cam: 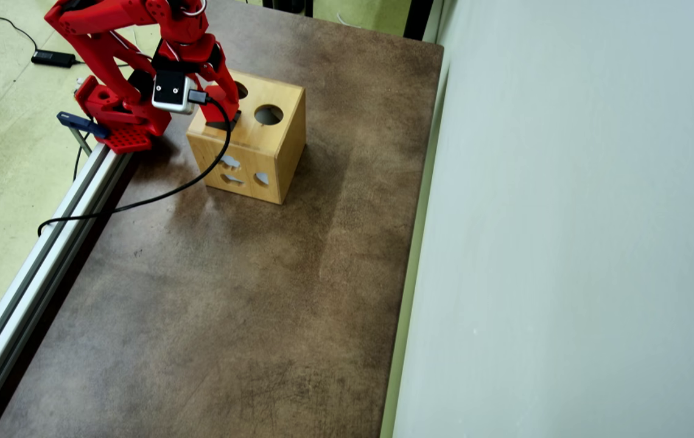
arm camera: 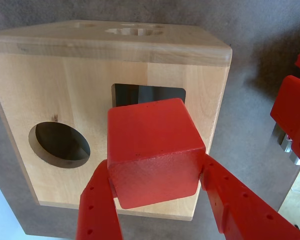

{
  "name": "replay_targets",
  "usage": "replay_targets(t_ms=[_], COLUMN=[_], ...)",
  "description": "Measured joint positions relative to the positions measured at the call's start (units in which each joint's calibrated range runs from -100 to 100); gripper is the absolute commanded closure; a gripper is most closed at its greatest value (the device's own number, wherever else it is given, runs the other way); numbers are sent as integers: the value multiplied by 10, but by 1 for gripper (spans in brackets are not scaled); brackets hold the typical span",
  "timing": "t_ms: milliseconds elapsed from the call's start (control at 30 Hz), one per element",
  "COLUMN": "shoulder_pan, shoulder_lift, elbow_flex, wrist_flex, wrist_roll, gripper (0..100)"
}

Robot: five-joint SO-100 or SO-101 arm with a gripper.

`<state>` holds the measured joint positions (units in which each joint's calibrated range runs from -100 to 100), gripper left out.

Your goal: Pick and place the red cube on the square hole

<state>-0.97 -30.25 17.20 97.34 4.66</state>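
- Red cube (arm camera: 155, 152) pinched between the tool (arm camera: 157, 187) fingers, held over the wooden box (arm camera: 80, 95), partly covering its square hole (arm camera: 140, 94).
- Overhead view probably hides the cube behind the arm.

The brown table (cam: 231, 292) fills most of the overhead view — its top looks worn and blotchy. A wooden box (cam: 274, 149) with holes sits on it, upper left — beside the red arm's base (cam: 119, 118).

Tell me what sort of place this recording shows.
Probably a lab or workshop bench: a brown table edged by an aluminium rail, the gripper holding a red cube over a wooden shape-sorter box.
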Motion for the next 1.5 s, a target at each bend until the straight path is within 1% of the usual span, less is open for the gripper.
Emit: replay_targets(t_ms=[100, 167, 267, 333, 400, 1267, 1367, 1500], shoulder_pan=[0, 0, 0, 0, 0, 0, 0, 0], shoulder_lift=[0, 0, 0, 0, 0, -46, -46, -46], elbow_flex=[0, 0, 0, 0, 0, 0, 0, 0], wrist_flex=[0, 1, 2, 2, 2, 2, 2, 2], wrist_roll=[0, 0, 0, 0, 0, 0, 0, 0], gripper=[68, 60, 51, 47, 46, 45, 41, 30])
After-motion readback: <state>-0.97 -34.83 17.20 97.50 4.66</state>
